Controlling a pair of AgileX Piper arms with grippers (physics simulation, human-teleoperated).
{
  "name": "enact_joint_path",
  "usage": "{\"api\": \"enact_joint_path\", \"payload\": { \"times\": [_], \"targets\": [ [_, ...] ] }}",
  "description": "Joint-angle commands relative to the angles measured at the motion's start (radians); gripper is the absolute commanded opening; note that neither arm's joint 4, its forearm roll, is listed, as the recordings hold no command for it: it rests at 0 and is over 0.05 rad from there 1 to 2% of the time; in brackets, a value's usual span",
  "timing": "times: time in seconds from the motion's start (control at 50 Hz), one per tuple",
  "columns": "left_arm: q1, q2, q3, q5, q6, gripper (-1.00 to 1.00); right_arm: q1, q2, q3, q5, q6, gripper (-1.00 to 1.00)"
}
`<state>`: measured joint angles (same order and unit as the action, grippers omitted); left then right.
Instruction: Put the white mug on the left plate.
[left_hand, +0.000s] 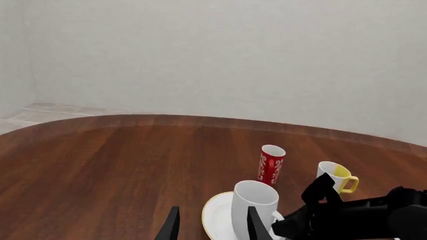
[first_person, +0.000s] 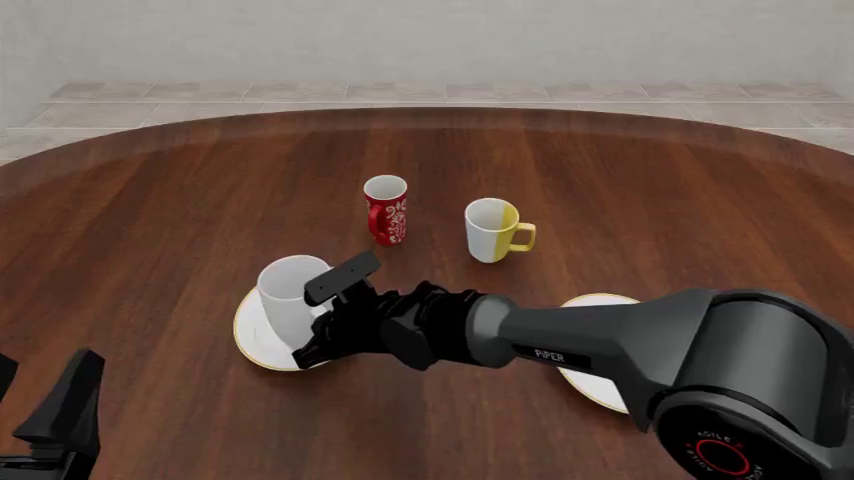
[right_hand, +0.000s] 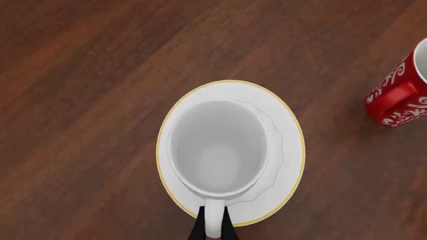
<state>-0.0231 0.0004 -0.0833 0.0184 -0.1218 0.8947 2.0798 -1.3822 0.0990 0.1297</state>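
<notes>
fingers (right_hand: 197, 231) pinching white mug (right_hand: 219, 148) handle, right arm outstretched

In the front view the right gripper (first_person: 327, 318) covers the handle of the white mug (first_person: 291, 294) and the 3 o'clock side of the left plate (first_person: 260, 342), and the arm hides much of the other plate (first_person: 597, 301). The left gripper (first_person: 54, 420) is cut off at the picture's 7 o'clock corner. In the right wrist view only the tips of the fingers (right_hand: 198, 229) show, and the red cup (right_hand: 398, 95) is cropped at 3 o'clock.
</notes>
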Motion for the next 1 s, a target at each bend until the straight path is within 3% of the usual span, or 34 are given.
{"api": "enact_joint_path", "payload": {
  "times": [0.02,0.44,0.46,1.0],
  "targets": [
    [-0.001,0.000,0.002,0.000,0.001,1.00,-0.004,0.008,-0.005,0.004,0.006,-1.00],
    [-0.002,0.000,0.008,-0.004,0.002,1.00,0.013,0.018,0.001,0.002,0.006,-1.00],
    [-0.002,0.000,0.008,-0.004,0.001,1.00,0.014,0.019,0.001,0.003,0.006,1.00],
    [-0.003,0.000,0.010,-0.002,0.002,1.00,0.020,0.016,0.003,0.010,0.005,1.00]
  ]
}}
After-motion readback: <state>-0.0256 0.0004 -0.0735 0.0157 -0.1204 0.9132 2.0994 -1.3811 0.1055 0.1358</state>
